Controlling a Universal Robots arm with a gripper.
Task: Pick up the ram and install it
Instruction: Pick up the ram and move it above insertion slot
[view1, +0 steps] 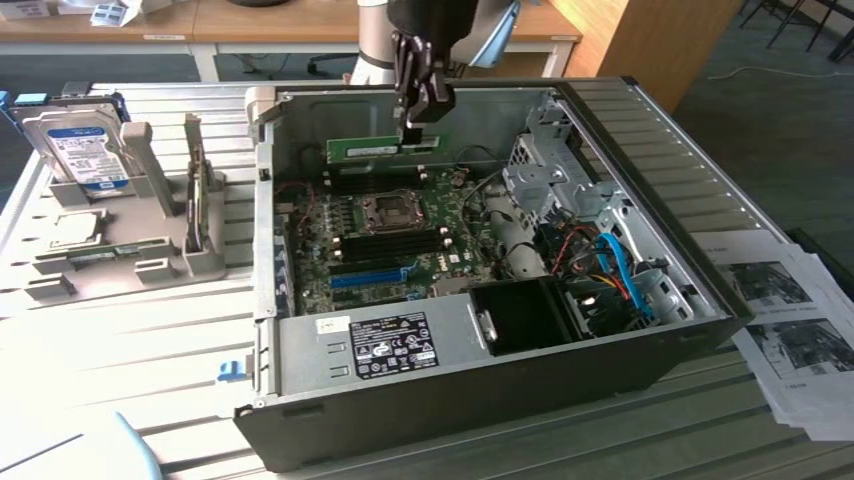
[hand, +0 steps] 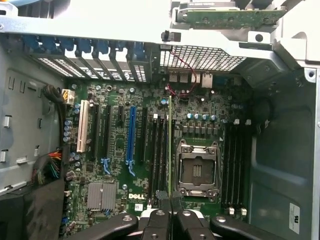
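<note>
Ext. cam: high, angled down on open PC case (view1: 441, 400), mid-range. Wrist cam: close behind gripper (hand: 171, 222), facing straight into mobo (hand: 115, 150). Both share mobo w/ CPU socket (view1: 394, 208).

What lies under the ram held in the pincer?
The motherboard, with black memory slots and the processor socket beside them. The strip directly beneath the ram is covered by it.
</note>
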